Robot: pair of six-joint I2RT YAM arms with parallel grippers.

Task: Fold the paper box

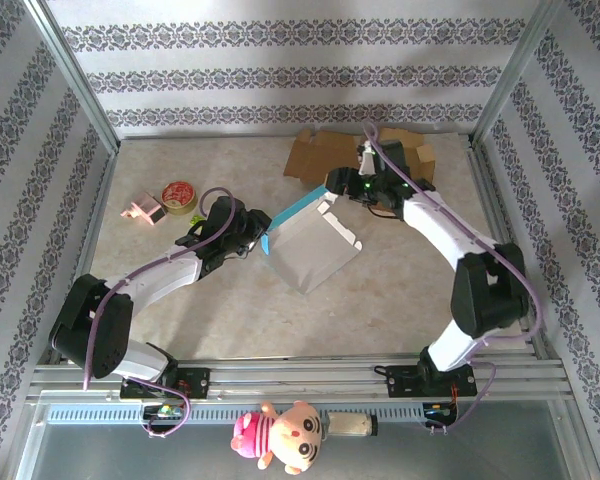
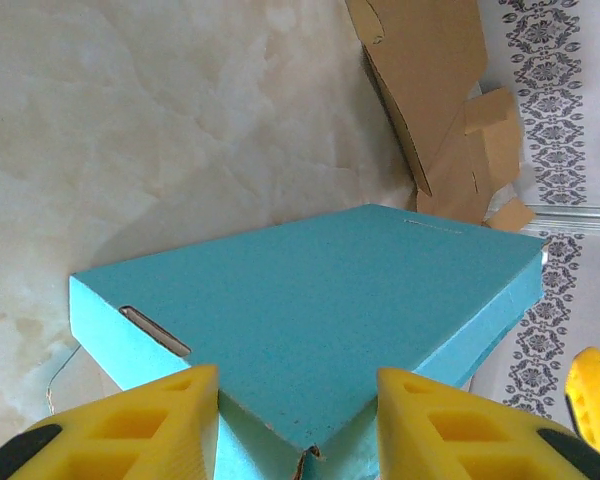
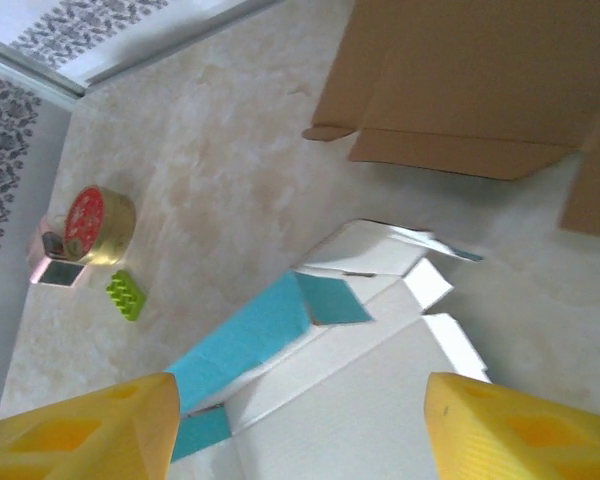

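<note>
The tabletop [image 1: 180, 290] carries one teal-and-white paper box [image 1: 315, 245], one roll of tape [image 1: 179, 196], one small pink thing [image 1: 142, 210] and one green toothed piece [image 3: 127, 295]. Brown cardboard [image 1: 315, 155] lies at the back, its sheets too overlapped to count. One plush doll [image 1: 280, 435] sits below the near rail.

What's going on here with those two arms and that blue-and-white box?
Two robot arms are folding a paper box, teal outside and white inside. It lies partly folded in the middle of the table, with a teal wall raised on the side toward the left arm. The left pincer straddles a teal corner; whether it is squeezing is unclear. The right pincer hangs open over the far end, where white flaps are not yet tucked in. Flat brown cardboard lies behind.
</note>
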